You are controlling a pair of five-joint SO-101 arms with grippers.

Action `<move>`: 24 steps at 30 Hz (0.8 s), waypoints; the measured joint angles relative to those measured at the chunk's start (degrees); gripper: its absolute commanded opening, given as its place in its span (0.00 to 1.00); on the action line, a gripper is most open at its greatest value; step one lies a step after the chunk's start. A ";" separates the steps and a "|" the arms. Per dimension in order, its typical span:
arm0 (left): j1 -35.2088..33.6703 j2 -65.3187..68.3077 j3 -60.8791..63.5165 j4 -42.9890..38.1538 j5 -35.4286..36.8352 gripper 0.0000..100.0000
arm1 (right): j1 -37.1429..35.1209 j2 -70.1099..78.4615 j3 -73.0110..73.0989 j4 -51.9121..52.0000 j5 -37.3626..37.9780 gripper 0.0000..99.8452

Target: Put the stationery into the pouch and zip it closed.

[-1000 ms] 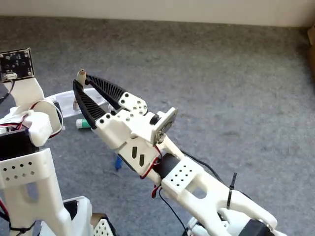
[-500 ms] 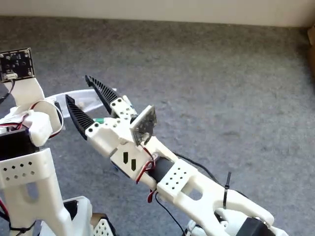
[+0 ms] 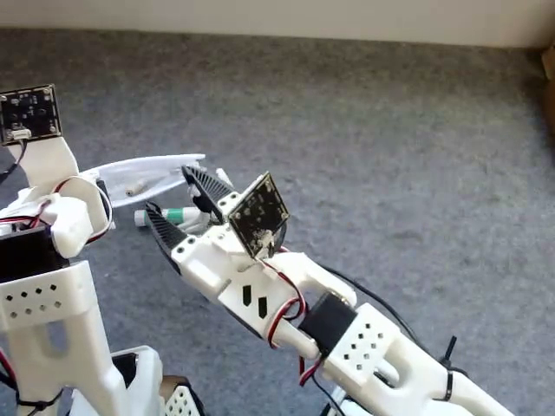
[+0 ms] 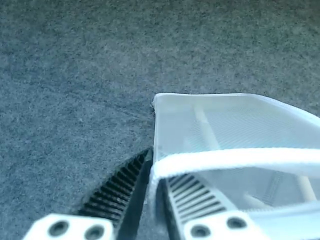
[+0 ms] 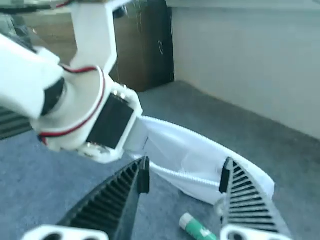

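My right hand (image 5: 184, 176) is spread, green-banded stick (image 5: 195, 227) lying on the carpet below it, just beside the pouch (image 5: 192, 150); left hand (image 4: 156, 172) pinching the pouch's rim

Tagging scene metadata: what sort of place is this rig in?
Probably an ordinary indoor room: grey carpet under the pouch, a pale wall along its far edge, and a dark wooden cabinet next to that wall.

I can read no words, numbers or brand names from here. The only sign I can make out is a pair of slanted black marks (image 3: 244, 295) on the white housing of the right arm (image 3: 217, 269). The glue stick (image 5: 196, 227) has a green band, but its print is too small to read.
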 measured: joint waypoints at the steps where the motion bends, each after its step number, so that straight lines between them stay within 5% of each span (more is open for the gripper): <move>1: 0.00 0.00 0.00 0.00 0.00 0.01 | 0.00 -0.53 0.00 2.20 0.00 0.22; 14: 0.00 -0.35 0.62 0.00 0.00 0.01 | 8.79 -5.63 -0.18 32.97 0.00 0.22; 24: 0.00 -0.35 0.62 0.00 0.00 0.01 | 16.97 11.52 -1.23 37.19 0.00 0.22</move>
